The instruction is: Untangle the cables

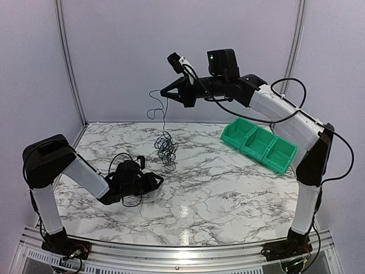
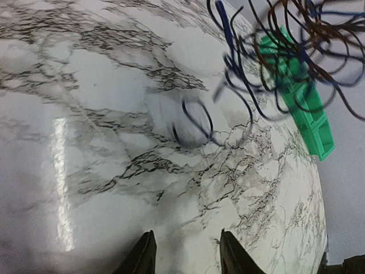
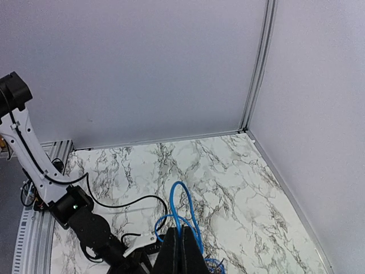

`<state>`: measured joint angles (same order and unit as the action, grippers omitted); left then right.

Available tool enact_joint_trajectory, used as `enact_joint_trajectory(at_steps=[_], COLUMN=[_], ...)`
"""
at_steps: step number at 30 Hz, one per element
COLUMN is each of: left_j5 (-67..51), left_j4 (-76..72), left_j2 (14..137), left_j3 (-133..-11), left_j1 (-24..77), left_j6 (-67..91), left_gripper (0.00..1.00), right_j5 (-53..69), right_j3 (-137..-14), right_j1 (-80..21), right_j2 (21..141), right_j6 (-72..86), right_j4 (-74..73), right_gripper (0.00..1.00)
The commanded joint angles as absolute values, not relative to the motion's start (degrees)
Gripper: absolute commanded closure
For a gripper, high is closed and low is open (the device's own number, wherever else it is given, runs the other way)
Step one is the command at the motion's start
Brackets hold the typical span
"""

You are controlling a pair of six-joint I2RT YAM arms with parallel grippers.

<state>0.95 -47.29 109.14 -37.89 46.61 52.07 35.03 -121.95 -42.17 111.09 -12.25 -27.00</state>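
The cables (image 1: 166, 146) are a wad of thin black and blue loops hanging from one blue strand over the middle of the marble table (image 1: 228, 188). My right gripper (image 1: 166, 91) is raised high and shut on that blue cable (image 3: 181, 205), which loops out beyond its fingertips (image 3: 183, 238). My left gripper (image 1: 160, 181) lies low on the table, just in front of and left of the wad. Its jaws stand apart with only bare marble between them (image 2: 185, 251). The cables (image 2: 274, 51) dangle ahead of it, with one blurred loop (image 2: 194, 123) close to the tabletop.
A green bin (image 1: 259, 145) with three compartments sits at the back right of the table, and shows behind the wad as the green bin (image 2: 305, 111) in the left wrist view. Grey walls close off the back and the sides.
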Motion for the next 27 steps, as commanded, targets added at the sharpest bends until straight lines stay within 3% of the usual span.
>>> enact_joint_trajectory(at_steps=[1,7,12,17,24,27], left_j5=[7.16,12.79,11.38,8.14,13.16,12.14], left_j4=[-45.15,-44.8,-41.04,-40.86,-40.02,-40.0], left_j2=[99.25,80.41,70.87,71.66,80.35,83.6], left_j3=[-31.44,-22.98,-23.79,-27.15,-35.67,-39.27], left_j1=[46.66,46.62,46.67,46.75,45.99,45.38], left_j6=[47.12,34.47,26.69,25.32,25.9,26.41], left_gripper=[0.56,0.45,0.4,0.42,0.42,0.47], right_j5=[37.69,40.05,41.7,42.56,42.46,41.91], right_j3=[-118.36,-110.96,-108.15,-107.84,-107.48,-107.01], right_j1=[-41.75,-41.82,-41.87,-42.05,-42.93,-43.42], right_j2=[111.05,111.26,112.05,112.66,111.98,111.35], right_j6=[-11.71,-9.01,-6.83,-5.29,-5.92,-6.53], right_j4=[-27.8,-24.12,-21.55,-20.44,-20.96,-21.18], right_gripper=[1.0,1.0,1.0,1.0,1.0,1.0])
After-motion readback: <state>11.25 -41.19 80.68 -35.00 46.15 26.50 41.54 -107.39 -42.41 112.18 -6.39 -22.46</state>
